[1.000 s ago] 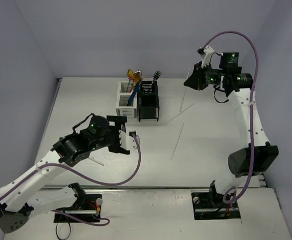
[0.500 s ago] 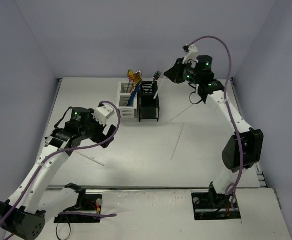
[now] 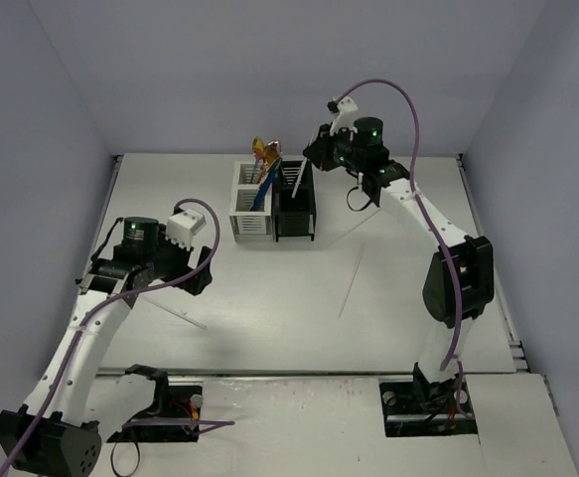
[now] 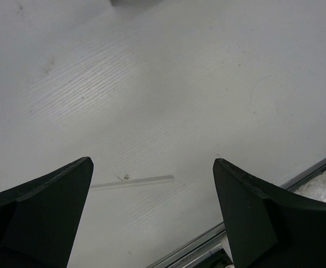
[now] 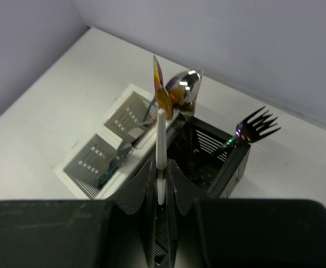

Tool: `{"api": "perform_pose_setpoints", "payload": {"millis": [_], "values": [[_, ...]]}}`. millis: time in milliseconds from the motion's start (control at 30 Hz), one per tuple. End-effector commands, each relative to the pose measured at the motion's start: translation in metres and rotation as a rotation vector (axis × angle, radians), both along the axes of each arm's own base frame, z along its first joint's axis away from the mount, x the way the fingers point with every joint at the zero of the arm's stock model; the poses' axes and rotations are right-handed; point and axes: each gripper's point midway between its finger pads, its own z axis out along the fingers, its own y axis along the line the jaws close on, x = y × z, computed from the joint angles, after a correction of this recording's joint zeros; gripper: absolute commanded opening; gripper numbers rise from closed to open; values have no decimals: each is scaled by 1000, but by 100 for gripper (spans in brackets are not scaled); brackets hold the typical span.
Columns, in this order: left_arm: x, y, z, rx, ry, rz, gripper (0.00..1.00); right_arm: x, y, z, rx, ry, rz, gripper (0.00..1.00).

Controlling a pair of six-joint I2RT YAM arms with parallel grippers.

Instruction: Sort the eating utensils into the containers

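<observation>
Over two caddies (image 3: 250,221): one stick (image 5: 160,145) in right jaws.

Pale grey-white tabletop (image 3: 398,268) with faint fine ridged lines (clearest in the left wrist view), between plain lavender walls (image 3: 219,79). A white slotted square plastic caddy (image 3: 250,211) is joined to a black slotted square plastic caddy (image 3: 295,207). Rising from them: a gold spoon with purple and orange sheen (image 5: 161,89), a mirror-silver metal spoon (image 5: 187,88), a slim blue utensil handle (image 3: 260,191) and a dark metal fork with a rainbow tint (image 5: 253,126). A thin white plastic stick (image 5: 160,142) shows against charcoal-black gripper fingers (image 5: 132,190). A clear thin plastic stick (image 4: 132,181) looks nearly table-coloured. White robot arms (image 3: 80,338) have black joints, green lights and purple cables (image 3: 408,99).
</observation>
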Motion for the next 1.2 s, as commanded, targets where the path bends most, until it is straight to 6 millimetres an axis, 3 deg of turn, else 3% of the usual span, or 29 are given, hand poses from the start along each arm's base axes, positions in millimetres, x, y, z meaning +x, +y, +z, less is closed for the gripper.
{"api": "perform_pose_setpoints", "payload": {"millis": [0, 100, 300, 433, 500, 633, 700, 833, 1167], "values": [[9, 7, 5, -34, 1, 14, 87, -9, 7, 20, -64, -156, 11, 0], [11, 13, -3, -1, 41, -2, 86, -16, 17, 2, -116, -161, 42, 0], [19, 34, -17, 240, 72, -276, 81, -33, 36, -38, -200, -136, 98, 20], [13, 49, -40, 432, 82, -648, 73, -41, 39, -45, -185, -104, 110, 52], [15, 55, -47, 499, 61, -757, 70, -43, 38, -41, -171, -102, 109, 58], [10, 60, -65, 628, 3, -1022, 60, -52, 36, -11, -119, -121, 105, 62], [-5, 60, -85, 653, 27, -1128, 58, -53, 29, 1, -92, -110, 96, 62], [-11, 53, -104, 679, 13, -1215, 57, -50, 12, 23, -23, -93, 78, 62], [4, 37, -144, 767, -54, -1268, 52, -33, -69, 65, 108, -71, -30, 60]]}}
